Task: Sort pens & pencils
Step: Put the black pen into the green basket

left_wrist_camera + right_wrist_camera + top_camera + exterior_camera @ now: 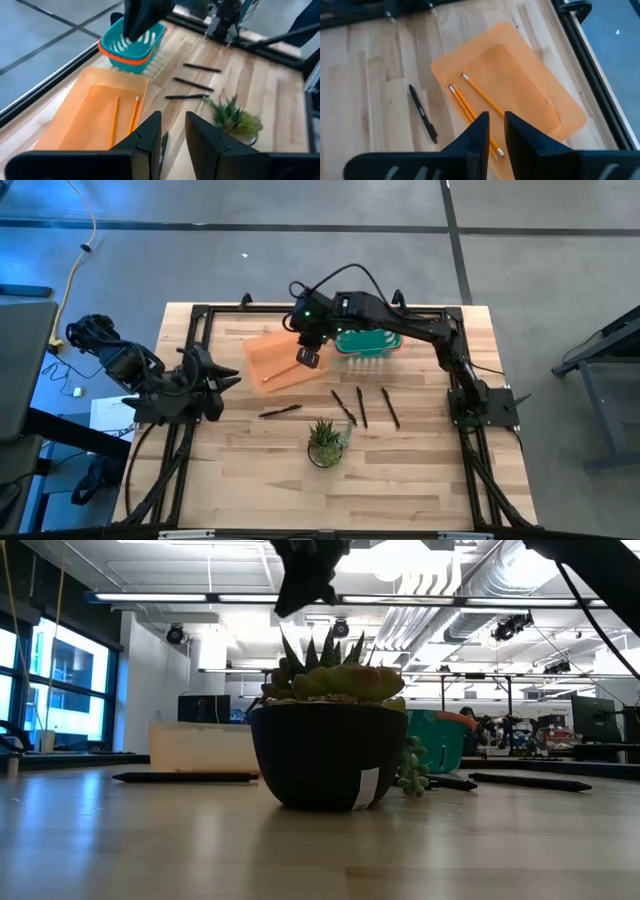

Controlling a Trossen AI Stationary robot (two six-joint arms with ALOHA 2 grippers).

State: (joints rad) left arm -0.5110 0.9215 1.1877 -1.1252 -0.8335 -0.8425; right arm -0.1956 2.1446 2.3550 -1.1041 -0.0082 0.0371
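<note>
From above I have the right gripper [306, 356] hanging over the near edge of the orange tray [275, 358], its fingers parted by a narrow gap with nothing between them. The pencils [470, 102] lie inside that tray, side by side along its floor (the right wrist camera seems to show three, two of them pressed so close I can barely split them). Just to the right of the tray, toward the far side of the table, sits a teal basket [367, 342] with an orange rim, partly covered by the right arm reaching across it.

The pens [363, 407] are all on the bare wood: three roughly parallel between the basket and the small potted succulent [326, 442], and one more [280, 411] off by itself, nearer the left arm and just in front of the tray.

The left gripper [226, 377] waits at the left edge of the table, empty, fingers slightly apart, pointed toward the tray.

At table height the plant pot [326, 756] fills the middle and blocks most of the basket and part of the pens behind it.
</note>
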